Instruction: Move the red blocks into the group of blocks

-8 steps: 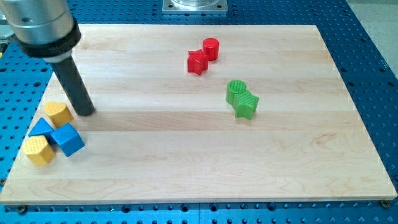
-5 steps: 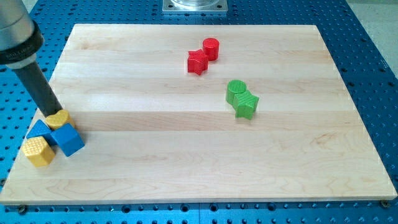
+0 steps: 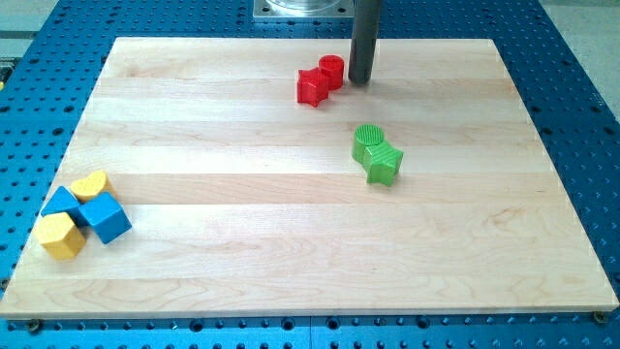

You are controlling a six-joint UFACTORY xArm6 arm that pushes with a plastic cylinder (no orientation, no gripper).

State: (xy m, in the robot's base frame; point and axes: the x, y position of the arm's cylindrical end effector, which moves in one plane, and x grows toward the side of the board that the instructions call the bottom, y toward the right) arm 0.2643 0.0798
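A red cylinder point(image 3: 331, 71) and a red star-shaped block point(image 3: 312, 86) touch each other near the view's top centre of the wooden board point(image 3: 291, 242). My tip point(image 3: 359, 81) rests just right of the red cylinder, very close to it. At the view's lower left sits a group: a yellow heart-shaped block point(image 3: 90, 184), a blue triangular block point(image 3: 60, 203), a blue cube point(image 3: 105, 217) and a yellow block point(image 3: 60, 236).
A green cylinder point(image 3: 369, 140) and a green star-shaped block point(image 3: 384, 163) touch each other right of centre. A metal mount point(image 3: 300, 10) sits at the view's top edge. A blue perforated table point(image 3: 581, 116) surrounds the board.
My tip has moved from the lower-left group across the board to the right side of the red cylinder. The red blocks have shifted slightly.
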